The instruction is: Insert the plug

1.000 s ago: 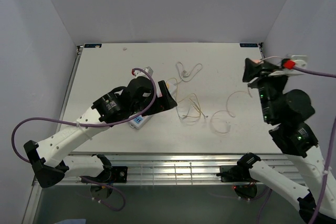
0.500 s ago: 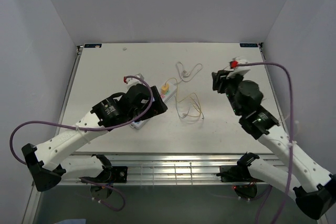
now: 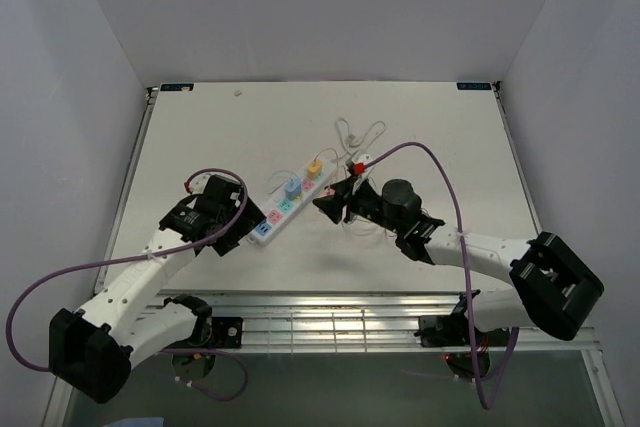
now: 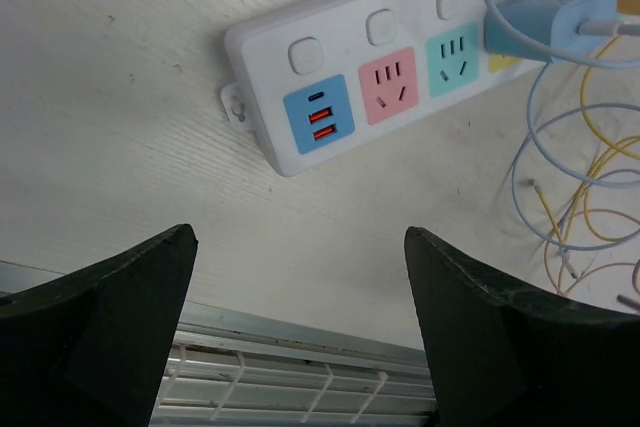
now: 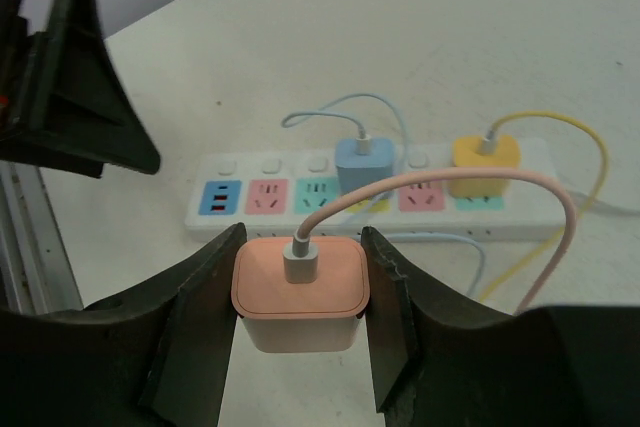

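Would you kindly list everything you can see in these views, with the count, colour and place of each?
table: one, white, under everything.
power strip: one, white with blue, pink and teal panels, lying mid-table.
blue charger: one, light blue, plugged into the strip.
yellow charger: one, yellow, plugged in further along the strip.
pink charger: one, peach-pink, held above the table.
cables: three, a blue cable, a yellow cable and a pink cable, one from each charger.
left pincer: one, black, open, by the strip's USB end.
right pincer: one, black, shut on the pink charger.
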Available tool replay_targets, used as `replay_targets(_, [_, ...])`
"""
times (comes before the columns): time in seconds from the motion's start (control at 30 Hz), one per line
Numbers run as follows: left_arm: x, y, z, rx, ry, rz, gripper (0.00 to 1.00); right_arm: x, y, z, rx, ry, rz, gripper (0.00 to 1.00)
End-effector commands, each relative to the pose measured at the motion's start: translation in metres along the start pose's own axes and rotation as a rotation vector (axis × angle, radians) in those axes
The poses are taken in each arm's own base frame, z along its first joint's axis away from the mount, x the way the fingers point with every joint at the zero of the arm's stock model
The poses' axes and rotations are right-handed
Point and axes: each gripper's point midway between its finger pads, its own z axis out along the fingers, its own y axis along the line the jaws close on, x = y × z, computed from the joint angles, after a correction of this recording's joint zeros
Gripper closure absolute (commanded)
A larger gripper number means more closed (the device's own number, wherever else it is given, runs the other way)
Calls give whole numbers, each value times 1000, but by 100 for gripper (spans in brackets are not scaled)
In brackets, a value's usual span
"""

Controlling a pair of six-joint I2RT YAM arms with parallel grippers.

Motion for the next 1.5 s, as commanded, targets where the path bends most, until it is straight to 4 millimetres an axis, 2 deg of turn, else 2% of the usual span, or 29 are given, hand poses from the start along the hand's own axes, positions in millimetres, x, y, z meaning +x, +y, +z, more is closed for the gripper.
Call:
replay_targets(0.0, [-7, -8, 12, 87, 30, -52, 4, -50, 52, 14, -212, -227, -117, 92])
replay_targets(0.17, [-11, 11, 36, 38, 73, -100, 19, -36, 68, 45, -254, -195, -169, 92])
replay_targets(0.3, [-15, 13, 41, 59, 71, -127, 29, -32, 84, 64, -323, -189, -188, 92])
replay_targets(0.33, [-16, 15, 43, 55, 69, -129, 35, -22, 85, 70, -336, -167, -186, 92])
replay_targets(0.4, [-18, 16, 46, 58, 70, -133, 41, -25, 92, 78, -367, -174, -193, 92])
replay_targets(0.43, [-17, 18, 48, 47, 76, -134, 43, -15, 93, 84, -373, -153, -192, 92])
replay_targets(0.47, [-17, 21, 51, 33, 73, -134, 44, -17, 94, 89, -378, -157, -196, 92])
replay_targets(0.5, [-19, 23, 53, 21, 68, -136, 45, -7, 97, 93, -386, -139, -198, 92])
replay_targets(0.6, [-23, 31, 59, -28, 42, -149, 47, -3, 103, 102, -399, -132, -205, 92])
replay_targets(0.8, [-24, 28, 70, -19, 51, -153, 51, 28, 101, 122, -407, -72, -248, 92])
replay_targets(1.07, [-21, 34, 78, -45, 57, -155, 58, 42, 102, 139, -402, -67, -286, 92])
replay_targets(1.1, [-22, 34, 80, -45, 56, -158, 59, 48, 100, 141, -400, -59, -285, 92])
replay_targets(1.47, [-17, 39, 85, -65, 72, -150, 66, 62, 87, 154, -326, -68, -248, 92])
